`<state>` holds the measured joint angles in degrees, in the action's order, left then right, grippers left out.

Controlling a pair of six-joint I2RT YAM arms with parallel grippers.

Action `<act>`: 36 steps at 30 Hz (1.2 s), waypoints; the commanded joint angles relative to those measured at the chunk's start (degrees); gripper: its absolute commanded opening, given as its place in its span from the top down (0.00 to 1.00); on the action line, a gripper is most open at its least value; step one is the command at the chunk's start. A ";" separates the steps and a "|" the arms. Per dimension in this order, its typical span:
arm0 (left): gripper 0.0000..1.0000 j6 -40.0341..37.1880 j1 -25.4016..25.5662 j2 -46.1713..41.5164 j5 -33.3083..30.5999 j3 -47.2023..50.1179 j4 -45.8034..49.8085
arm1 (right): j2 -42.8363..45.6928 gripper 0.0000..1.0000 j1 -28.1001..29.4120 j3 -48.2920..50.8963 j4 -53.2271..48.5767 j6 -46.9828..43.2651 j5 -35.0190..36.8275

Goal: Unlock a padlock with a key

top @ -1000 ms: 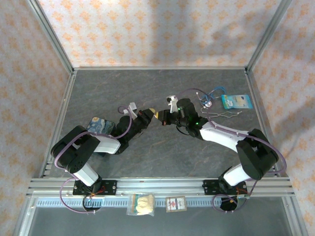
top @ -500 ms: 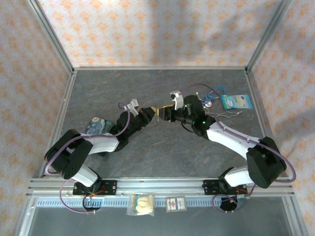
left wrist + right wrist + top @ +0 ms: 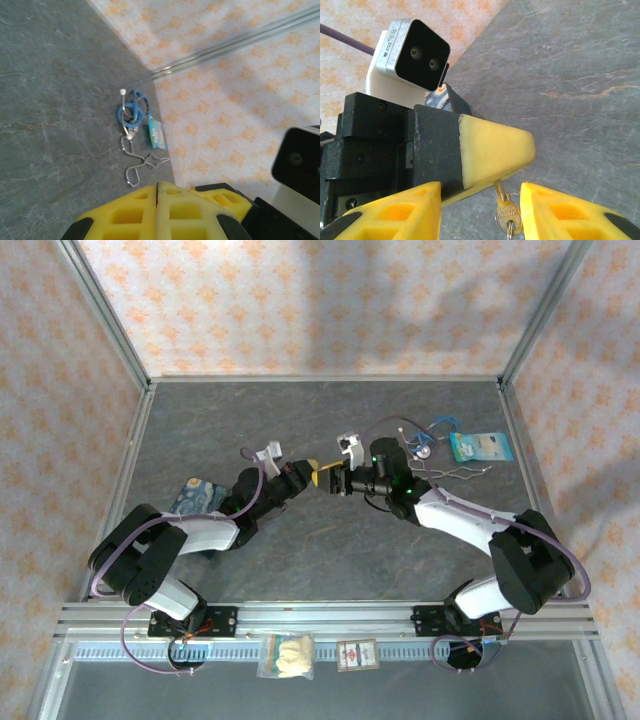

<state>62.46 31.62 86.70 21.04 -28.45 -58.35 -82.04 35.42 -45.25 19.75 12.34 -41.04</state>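
Up close, the right gripper (image 3: 481, 192) stands half open, its jaws either side of the key (image 3: 508, 216) and apart from it. The key dangles from under the left gripper (image 3: 516, 149), whose tips are pressed tight together above the grey table (image 3: 580, 60).

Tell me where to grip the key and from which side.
Grip the key by its round head, the part hanging clear below the shut pads of the left pincer. Come along its shaft with the right pincer, one finger on each side.

Gry stone tabletop (image 3: 330, 410) w/ floral walls (image 3: 320, 300)
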 commanded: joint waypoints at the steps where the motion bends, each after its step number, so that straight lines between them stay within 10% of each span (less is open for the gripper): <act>1: 1.00 -1.17 -0.91 -0.56 4.24 0.50 -11.23 | -0.22 0.57 -1.07 1.83 3.14 1.78 -2.92; 36: 1.00 -0.50 -0.49 -0.83 4.89 3.22 -20.62 | 5.56 0.64 -4.75 7.81 16.33 12.25 -7.12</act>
<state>61.60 30.65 86.06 25.71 -25.74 -74.91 -78.94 30.92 -37.82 33.91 24.29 -48.23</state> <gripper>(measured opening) 0.045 0.362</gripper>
